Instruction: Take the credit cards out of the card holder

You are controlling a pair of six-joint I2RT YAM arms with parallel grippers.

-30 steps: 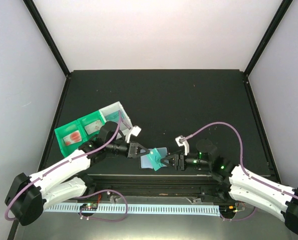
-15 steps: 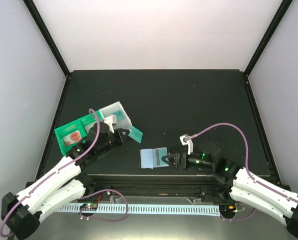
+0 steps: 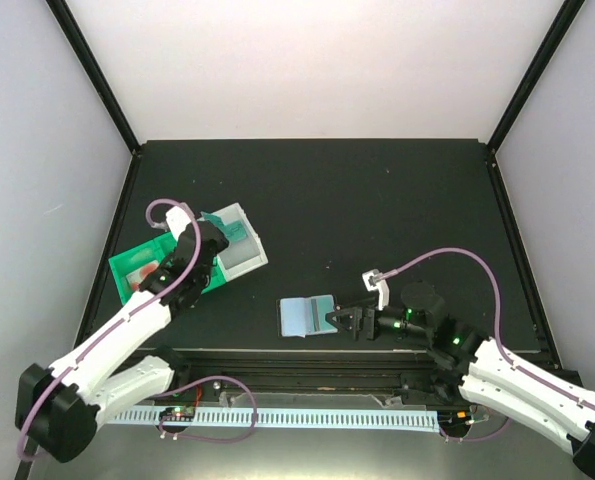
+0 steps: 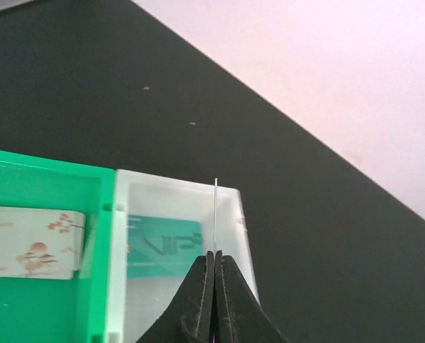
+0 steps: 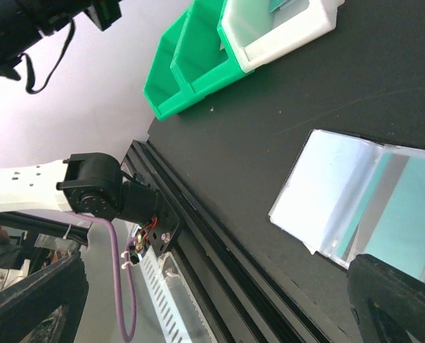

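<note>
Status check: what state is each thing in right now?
left gripper, shut on held card, over white bin
right gripper, open beside card holder
card holder, lying open, flat
VIP card, flat in white bin
whitish card, flat in green tray

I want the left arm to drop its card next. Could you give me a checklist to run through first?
1. Left gripper shut on the thin teal plastic card: ok.
2. That card is over the white open plastic bin: ok.
3. Room in the bin: ok. Only a teal card printed VIP lies flat inside.
4. Right gripper open and gripping nothing: ok.
5. Pale-blue translucent bifold card holder lies flat and open on the table: ok.
6. Holder emptied: cannot tell. Teal shows through one half in the right wrist view.
</note>
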